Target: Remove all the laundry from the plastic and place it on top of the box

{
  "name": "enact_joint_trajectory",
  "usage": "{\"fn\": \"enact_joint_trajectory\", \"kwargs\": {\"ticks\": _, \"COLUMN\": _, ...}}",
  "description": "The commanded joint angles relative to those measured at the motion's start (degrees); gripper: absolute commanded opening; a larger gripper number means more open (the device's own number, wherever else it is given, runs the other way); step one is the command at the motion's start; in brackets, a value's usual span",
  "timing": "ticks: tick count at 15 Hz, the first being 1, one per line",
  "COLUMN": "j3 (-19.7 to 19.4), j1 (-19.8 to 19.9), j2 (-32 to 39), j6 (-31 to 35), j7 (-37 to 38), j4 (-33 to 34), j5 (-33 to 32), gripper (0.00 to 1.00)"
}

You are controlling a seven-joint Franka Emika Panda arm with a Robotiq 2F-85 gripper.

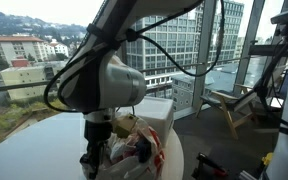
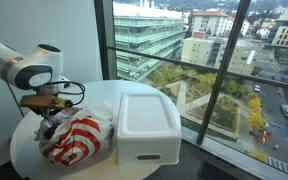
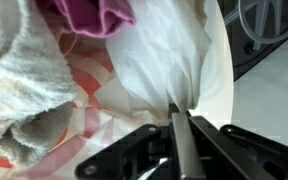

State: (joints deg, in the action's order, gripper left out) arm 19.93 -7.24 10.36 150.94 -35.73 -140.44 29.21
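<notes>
Pink garment (image 3: pixel 94 15) and pale towel (image 3: pixel 19 60) crowd the upper left of the wrist view, bunched against the white-and-red plastic bag (image 3: pixel 159 60); claw (image 3: pixel 180 110) at bottom centre, fingers together, nipping a fold of that bag; in an exterior view the bag sits lower left, just beside the white foam box (image 2: pixel 149 125) on the round white table (image 2: pixel 96 91).

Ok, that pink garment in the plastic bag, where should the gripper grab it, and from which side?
Probably the pink garment by its bunched fold lying bare in the mouth of the plastic, beside the pale towelling. Come in through that opening, not across the film, which covers the rest. The gripper, shut on the plastic, must let go first.
</notes>
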Motion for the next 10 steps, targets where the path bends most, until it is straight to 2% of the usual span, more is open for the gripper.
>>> {"fn": "enact_joint_trajectory", "kwargs": {"ticks": 1, "j3": 2.37, "j1": -1.31, "j2": 1.49, "j6": 2.98, "j7": -3.31, "j4": 3.53, "j5": 0.55, "gripper": 0.00}}
{"fn": "enact_joint_trajectory", "kwargs": {"ticks": 5, "j3": 5.14, "j1": -1.64, "j2": 1.43, "j6": 6.57, "j7": -5.92, "j4": 6.70, "j5": 1.91, "gripper": 0.00}}
{"fn": "enact_joint_trajectory", "kwargs": {"ticks": 8, "j3": 6.13, "j1": -1.91, "j2": 1.58, "j6": 8.55, "j7": -6.84, "j4": 8.62, "j5": 0.23, "gripper": 0.00}}
{"fn": "enact_joint_trajectory", "kwargs": {"ticks": 10, "j3": 7.16, "j1": -1.40, "j2": 1.20, "j6": 9.84, "j7": -8.55, "j4": 9.17, "j5": 1.95, "gripper": 0.00}}
